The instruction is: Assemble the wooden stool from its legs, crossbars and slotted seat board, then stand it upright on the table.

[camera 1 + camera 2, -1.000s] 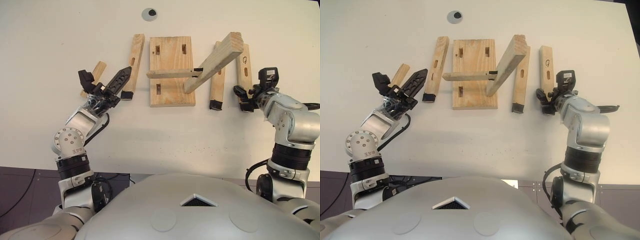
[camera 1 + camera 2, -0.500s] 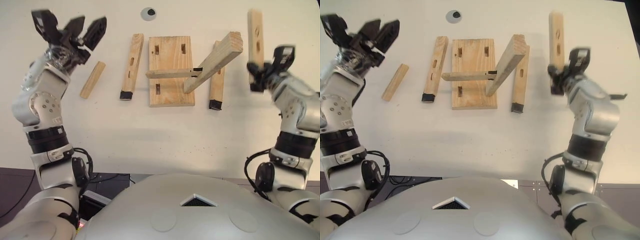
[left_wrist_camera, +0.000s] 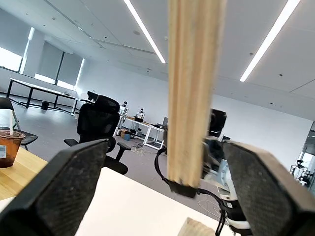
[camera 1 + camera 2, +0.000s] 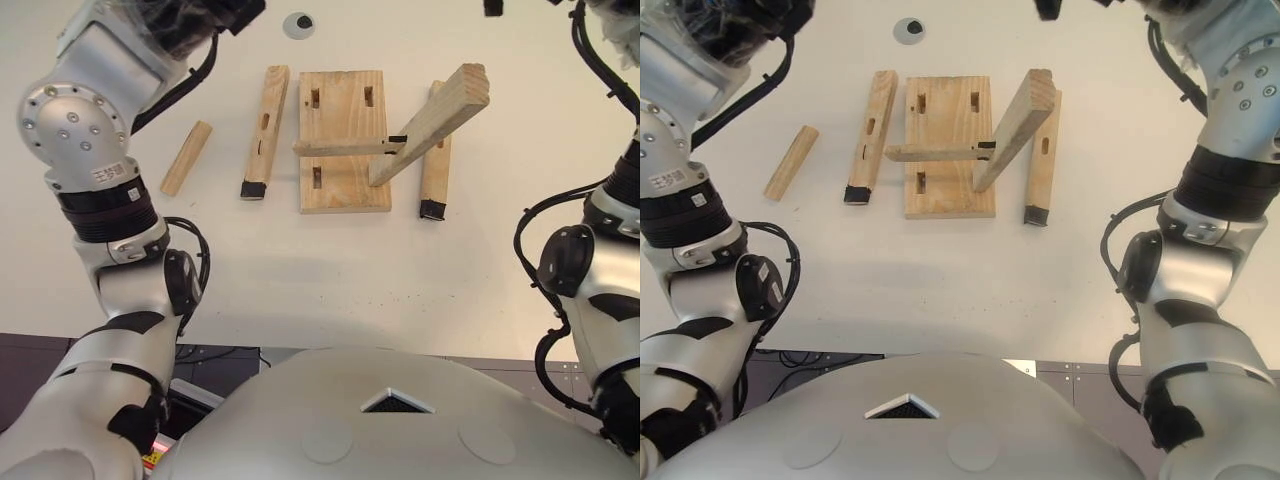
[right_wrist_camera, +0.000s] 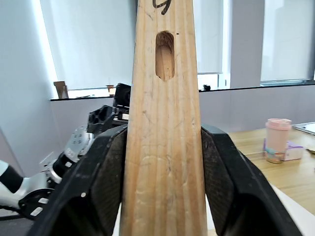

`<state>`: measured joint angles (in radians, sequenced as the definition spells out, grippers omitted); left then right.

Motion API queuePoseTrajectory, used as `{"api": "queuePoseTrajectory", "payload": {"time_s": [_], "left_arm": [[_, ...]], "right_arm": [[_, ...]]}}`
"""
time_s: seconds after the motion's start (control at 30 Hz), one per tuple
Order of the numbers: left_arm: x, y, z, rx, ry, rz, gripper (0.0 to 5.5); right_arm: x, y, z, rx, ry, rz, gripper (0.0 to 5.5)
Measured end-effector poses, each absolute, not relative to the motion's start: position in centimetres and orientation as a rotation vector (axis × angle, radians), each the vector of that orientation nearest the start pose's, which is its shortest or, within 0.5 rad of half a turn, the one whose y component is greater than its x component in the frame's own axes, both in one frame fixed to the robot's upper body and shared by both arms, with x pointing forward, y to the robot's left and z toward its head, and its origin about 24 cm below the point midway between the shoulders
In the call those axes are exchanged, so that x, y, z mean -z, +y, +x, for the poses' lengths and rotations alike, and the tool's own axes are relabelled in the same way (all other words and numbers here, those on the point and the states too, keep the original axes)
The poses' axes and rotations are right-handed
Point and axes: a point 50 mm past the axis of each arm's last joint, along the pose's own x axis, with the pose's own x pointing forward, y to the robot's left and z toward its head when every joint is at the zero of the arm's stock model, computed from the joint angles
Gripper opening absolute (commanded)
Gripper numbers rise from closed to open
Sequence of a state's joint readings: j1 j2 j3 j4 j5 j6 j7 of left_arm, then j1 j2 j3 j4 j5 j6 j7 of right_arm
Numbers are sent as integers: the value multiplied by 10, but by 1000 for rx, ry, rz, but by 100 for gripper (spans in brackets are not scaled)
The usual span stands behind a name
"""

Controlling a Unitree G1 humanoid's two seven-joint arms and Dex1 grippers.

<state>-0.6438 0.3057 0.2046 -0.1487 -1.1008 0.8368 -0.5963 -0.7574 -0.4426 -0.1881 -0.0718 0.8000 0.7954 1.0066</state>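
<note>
Pale wood clamped in the right gripper (image 5: 165,147): a leg (image 5: 165,88), upright, oval slot facing the wrist camera, a dark finger (image 5: 101,182) pressed against each side. Held up in the air at the far right, off the table (image 4: 300,260) and apart from everything lying on it.

Left gripper (image 3: 165,162) spread wide, grasping nothing, up in the air at the far left. From its wrist, the same leg between the two pads (image 3: 64,191), touching neither, lower end in the other arm's grip.

On the white table, flat at the middle: seat board (image 4: 345,195), three slots showing. Just left of it, across a narrow gap, a second leg (image 4: 265,130) lying lengthwise, black cap at the near end. Farther left, well apart, a short bar (image 4: 187,157), lying at a slant. Just right of the board, a third leg (image 4: 433,180), flat, also black-capped at the near end. Across that one, a fourth leg (image 4: 440,110), leaning, lower end on the board near its right near corner, upper end lifted toward the far right. Joined to its lower part, a crossbar (image 4: 340,147) running left over the board, ending about at the board's left edge. Whether the leaning leg sits in a slot, cannot tell. Beyond the board, near the far edge, a round grey grommet (image 4: 297,26).
</note>
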Motion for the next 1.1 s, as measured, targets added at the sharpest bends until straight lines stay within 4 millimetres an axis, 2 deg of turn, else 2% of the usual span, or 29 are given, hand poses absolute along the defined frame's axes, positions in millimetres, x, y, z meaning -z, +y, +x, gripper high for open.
{"api": "queuePoseTrajectory", "payload": {"time_s": [0.2,0.3,0.57,0.8,0.97,1.1], "left_arm": [[-245,120,283,1263,-195,-589,422],[-255,113,271,1360,-239,-610,422],[-254,115,271,1354,-220,-597,422],[-255,119,264,1455,-244,-549,310],[-250,123,264,1453,-246,-537,235],[-249,123,266,1435,-253,-526,210]], "right_arm": [[-255,-141,289,-1417,-207,196,204],[-252,-136,289,-1433,-180,192,203],[-250,-136,282,-1492,-135,163,203],[-246,-134,279,-1546,-90,123,203],[-245,-133,279,-1554,-83,123,203],[-245,-133,279,-1553,-80,124,203]]}}
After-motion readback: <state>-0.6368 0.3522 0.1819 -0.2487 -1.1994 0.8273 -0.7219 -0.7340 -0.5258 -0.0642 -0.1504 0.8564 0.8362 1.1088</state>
